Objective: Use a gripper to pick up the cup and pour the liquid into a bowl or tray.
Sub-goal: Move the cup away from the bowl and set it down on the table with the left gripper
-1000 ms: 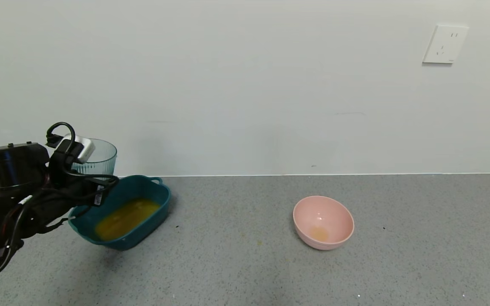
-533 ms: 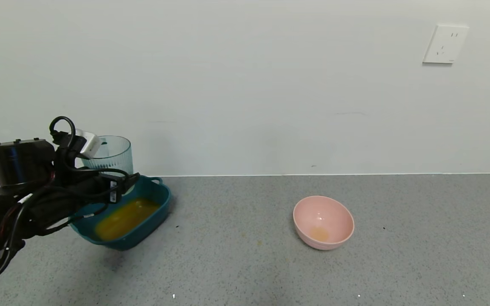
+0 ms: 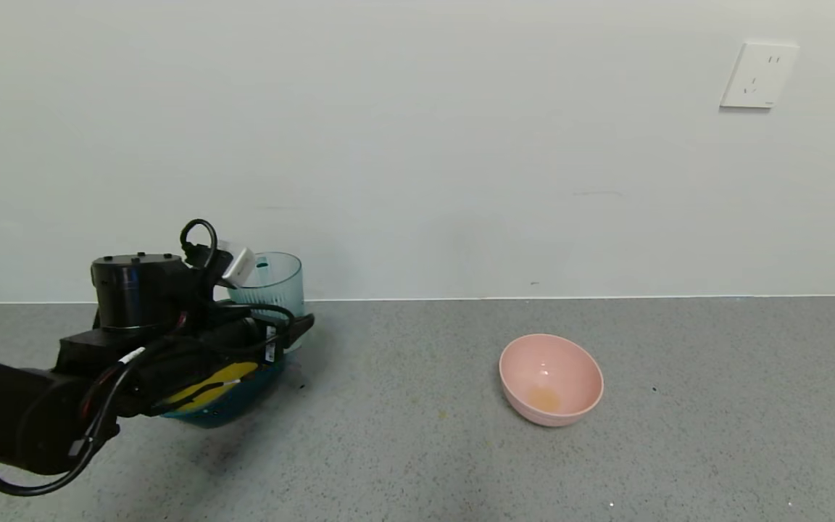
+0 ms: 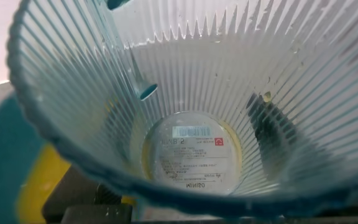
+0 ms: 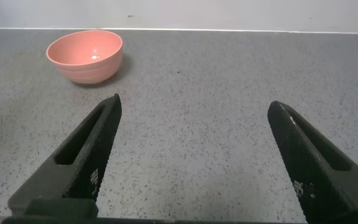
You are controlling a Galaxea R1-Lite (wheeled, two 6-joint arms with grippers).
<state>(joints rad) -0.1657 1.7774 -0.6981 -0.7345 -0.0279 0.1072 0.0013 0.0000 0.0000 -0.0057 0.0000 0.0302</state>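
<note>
A: Where the counter's left side shows in the head view, what does the left gripper (image 3: 272, 319) have?

B: Its jaws are closed on the cup (image 3: 267, 281), which stands upright in the grip, raised over the far end of the teal tray (image 3: 243, 400). From the pink bowl (image 3: 550, 378), that is about nine o'clock, well apart.

A: Anything in the cup?

B: The left wrist view looks straight down into the cup (image 4: 191, 124): ribbed walls, a label on the base, only a thin yellowish film around the bottom edge. The liquid (image 3: 211, 378) lies in the tray, a bright yellow patch partly hidden behind the arm and its cables; the wrist view catches the same liquid (image 4: 39, 186) beneath the cup's rim.

A: And to the right?

B: The pink bowl sits alone on the grey counter (image 3: 417, 449) with a small orange smear at its bottom. A white socket (image 3: 758, 75) is on the wall at about one o'clock from it.

A: The right gripper (image 5: 194, 149)?

B: Parked well above the counter, jaws spread wide with nothing between them, the pink bowl (image 5: 84, 56) at eleven o'clock beyond its fingers.
</note>
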